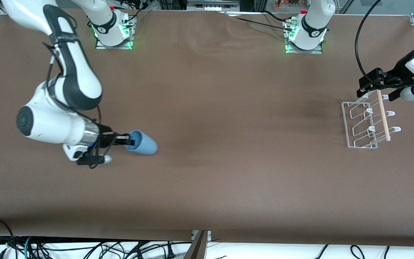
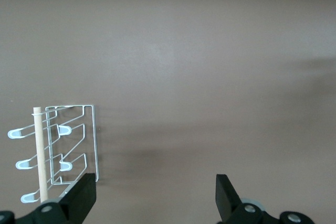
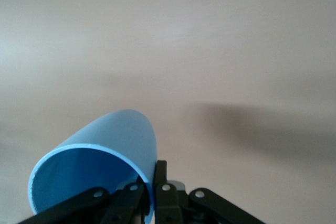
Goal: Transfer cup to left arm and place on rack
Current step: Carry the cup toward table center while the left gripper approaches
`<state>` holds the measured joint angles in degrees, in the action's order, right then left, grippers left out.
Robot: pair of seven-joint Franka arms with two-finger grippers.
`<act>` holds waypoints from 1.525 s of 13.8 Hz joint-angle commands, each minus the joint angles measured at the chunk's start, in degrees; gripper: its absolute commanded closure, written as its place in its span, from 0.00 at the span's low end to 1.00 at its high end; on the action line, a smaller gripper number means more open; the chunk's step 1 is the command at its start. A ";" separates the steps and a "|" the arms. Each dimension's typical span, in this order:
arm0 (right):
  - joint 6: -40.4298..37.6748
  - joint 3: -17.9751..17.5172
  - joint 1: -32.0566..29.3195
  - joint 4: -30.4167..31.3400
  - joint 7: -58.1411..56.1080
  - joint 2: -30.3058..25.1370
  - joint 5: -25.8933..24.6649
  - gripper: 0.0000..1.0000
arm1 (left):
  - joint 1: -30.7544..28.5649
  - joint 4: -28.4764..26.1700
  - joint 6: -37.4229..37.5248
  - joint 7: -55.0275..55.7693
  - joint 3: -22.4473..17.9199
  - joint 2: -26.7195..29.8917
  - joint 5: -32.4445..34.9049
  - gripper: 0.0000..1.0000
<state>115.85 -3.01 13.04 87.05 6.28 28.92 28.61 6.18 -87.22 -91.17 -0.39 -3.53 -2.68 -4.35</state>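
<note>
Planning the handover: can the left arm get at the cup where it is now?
Probably not yet. The cup is pinched by its rim in the right gripper at the right arm's end, while the left gripper hangs open over the rack.

One cup [image 1: 143,142] is being held, pinched at its rim by the right gripper [image 1: 125,139]. Two arms are being seen, so two grippers are being counted: the right one on the cup, and the left gripper [image 1: 376,85], which is being kept with its fingers wide apart. One rack [image 1: 363,124] is being seen just under the left gripper. One wooden dowel [image 1: 383,115] is being carried along the top of that rack. Six white pegs [image 2: 17,164] are being counted on the rack. One brown table [image 1: 228,126] is being used.
</note>
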 commanded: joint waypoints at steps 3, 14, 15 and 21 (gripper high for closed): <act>-0.27 0.37 8.30 -7.07 18.65 1.32 8.02 1.00 | 0.68 1.88 1.17 -0.22 0.55 -2.15 1.10 0.00; 8.25 0.37 19.83 -14.19 36.69 3.60 25.86 1.00 | 0.85 1.18 -8.32 -30.50 3.79 -6.63 -25.07 0.00; 8.43 0.37 20.00 -14.28 36.87 3.60 27.80 1.00 | 0.85 1.09 -8.41 -35.25 4.06 -7.24 -28.22 0.00; 8.52 0.37 21.32 -14.89 37.83 3.60 32.30 1.00 | 1.03 1.00 -14.63 -66.01 6.94 -13.31 -38.88 0.00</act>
<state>124.22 -3.13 33.37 74.99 42.51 31.27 59.48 7.13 -87.01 -103.02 -58.01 1.33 -14.27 -41.07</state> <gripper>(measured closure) 0.952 0.000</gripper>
